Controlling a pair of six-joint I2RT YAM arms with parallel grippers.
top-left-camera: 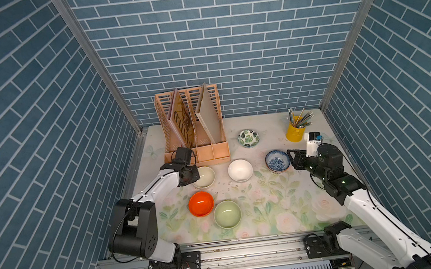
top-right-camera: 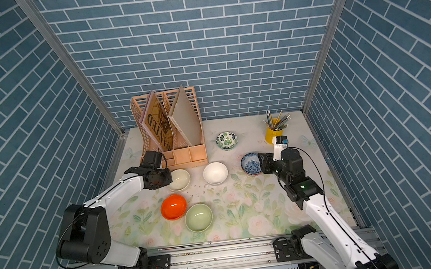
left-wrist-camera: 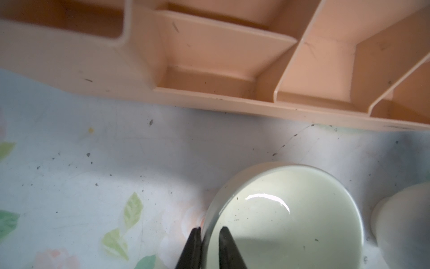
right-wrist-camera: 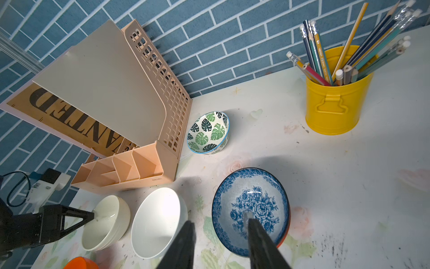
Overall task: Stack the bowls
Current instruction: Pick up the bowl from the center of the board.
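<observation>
Our left fingers are astride the rim of the cream bowl, one finger lying outside the wall and one inside it, with only the wall between them. That bowl is standing upright just in front of the peach file rack, toward the left side of the worktop, and the white bowl is sitting just beside it without touching it. Our right fingers are standing apart and hanging in the air, higher than the blue floral bowl. Both are clear of the bowl, so we are gripping nothing there. The blue floral bowl is nesting in an orange-red bowl (only a sliver of it is showing in the right wrist view). The pair is sitting at the right side of the worktop, near the yellow pencil cup. Farther back, the leaf-patterned bowl is sitting alone between the file rack and the cup. Nearer to our bases, the plain orange bowl and the pale green bowl are sitting side by side, and we cannot tell whether they are touching.
</observation>
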